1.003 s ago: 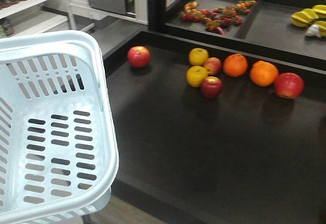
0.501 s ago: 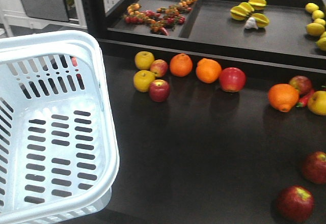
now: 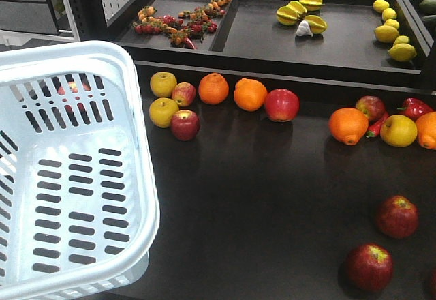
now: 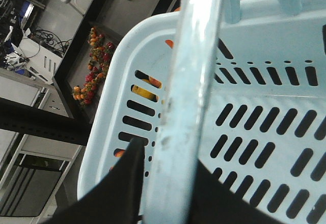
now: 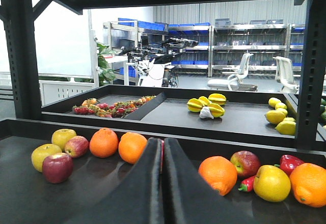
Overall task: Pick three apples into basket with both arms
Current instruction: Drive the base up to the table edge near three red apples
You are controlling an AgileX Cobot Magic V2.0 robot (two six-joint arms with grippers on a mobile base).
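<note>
Change: in the front view the fruit row [image 3: 250,94] has slid toward the basket [image 3: 145,198]. An apple [image 3: 397,216] and a second apple [image 3: 369,267] have come into view, well right of the basket.

Judgement: candidates now lie on my right arm's side, and none is in the basket yet.

Basket: mouth up. The long axis apparently runs away from me toward the shelf [image 3: 259,34], but the basket's left part is cropped.

Left pincer [image 4: 168,183]: clamped on the basket's handle [image 4: 193,71].

Right pincer [image 5: 163,147]: pressed together, empty, aimed at the row.

Bright, even light washes the basket [image 3: 151,198] pale; left wrist view close, perhaps slightly blurred.
</note>
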